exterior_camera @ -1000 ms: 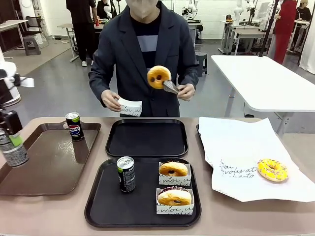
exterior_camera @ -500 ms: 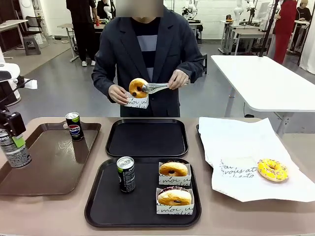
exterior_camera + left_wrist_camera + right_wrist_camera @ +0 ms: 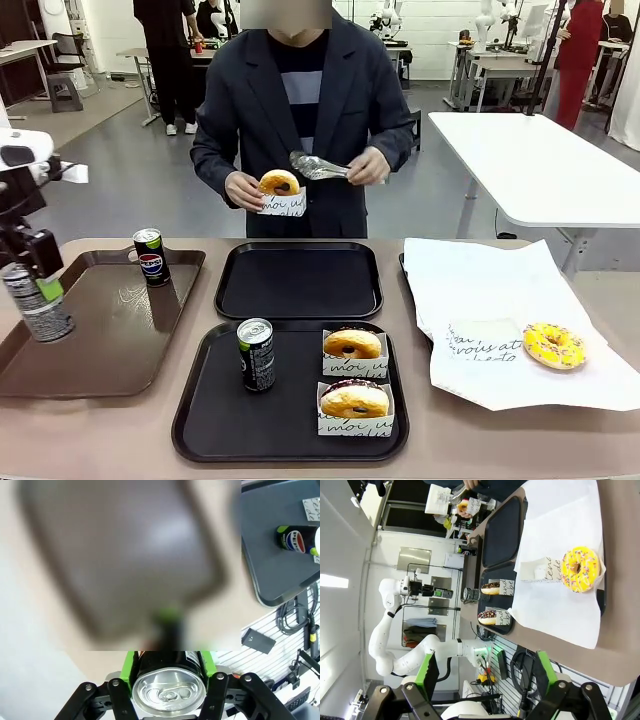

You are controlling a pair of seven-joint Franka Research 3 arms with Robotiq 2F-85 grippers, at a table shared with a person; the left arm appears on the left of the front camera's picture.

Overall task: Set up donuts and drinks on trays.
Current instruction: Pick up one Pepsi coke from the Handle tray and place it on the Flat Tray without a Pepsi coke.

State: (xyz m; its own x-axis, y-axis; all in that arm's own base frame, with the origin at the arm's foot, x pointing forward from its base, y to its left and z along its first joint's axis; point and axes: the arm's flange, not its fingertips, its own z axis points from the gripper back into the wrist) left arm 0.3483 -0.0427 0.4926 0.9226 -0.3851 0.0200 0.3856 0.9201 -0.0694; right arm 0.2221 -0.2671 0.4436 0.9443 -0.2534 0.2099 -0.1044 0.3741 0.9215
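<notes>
Grey-patterned can, clamped by the left gripper over the brown tray, could be toppled if released tilted or caught on the rim of the far black tray.

L gripper hangs fingers-down off white L arm, slightly tilted. Green pads clamp a can on both sides, its silver top up betw. the fingers toward the wrist. R gripper: fingers spread wide apart.
</notes>
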